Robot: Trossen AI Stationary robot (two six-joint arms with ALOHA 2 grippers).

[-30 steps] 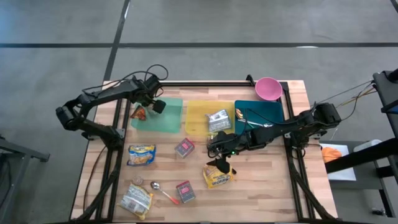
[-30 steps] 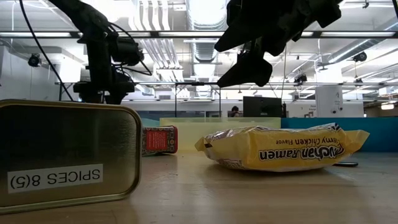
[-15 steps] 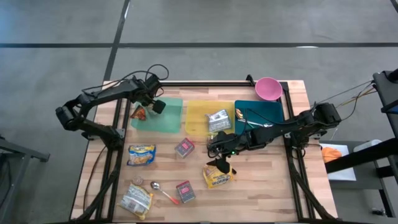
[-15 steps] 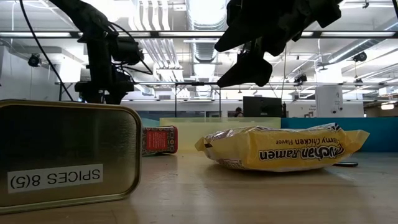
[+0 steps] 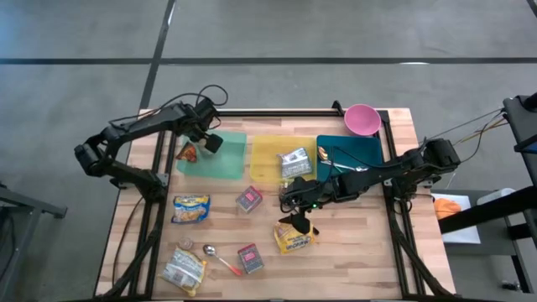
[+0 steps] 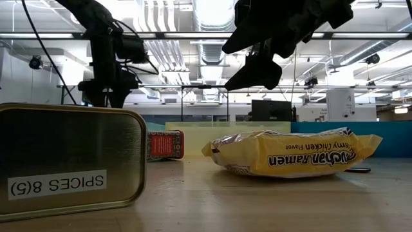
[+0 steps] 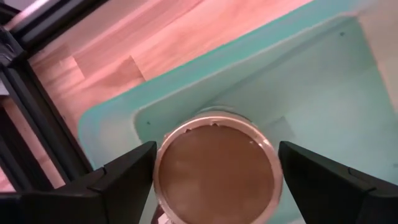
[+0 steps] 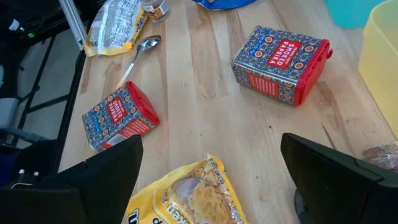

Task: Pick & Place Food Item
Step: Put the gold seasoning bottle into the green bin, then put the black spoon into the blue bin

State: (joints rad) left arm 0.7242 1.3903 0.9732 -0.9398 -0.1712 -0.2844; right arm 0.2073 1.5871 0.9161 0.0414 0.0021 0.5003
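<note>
From above, the ramen packet (image 5: 294,238) lies on the wooden counter (image 5: 352,252) in the lower middle of the frame. The right fingers (image 5: 298,225) hang spread wide just above its upper edge and hold nothing. It is probably light, soft and crinkly, with a brittle noodle block inside, so a pinch across the short sides should suit better than a hard squeeze. At the upper left, the left fingers (image 5: 212,143) are also wide and hover over the green tray (image 5: 231,161). A yellow tray (image 5: 264,155), a blue tray (image 5: 365,151) and a pink bowl (image 5: 362,118) line the top.

At counter level the packet looks puffed and slick in the right half. A brass spice tin (image 6: 67,158) fills the left foreground, well apart from it.

From the left wrist, a round tin (image 7: 214,174) sits in the green tray between the spread fingers. I cannot tell whether they touch it.

From the right wrist, the packet is at the bottom centre. Two paprika tins (image 8: 280,56) and a spoon (image 8: 138,53) lie beyond it, near but not blocking the descent.
</note>
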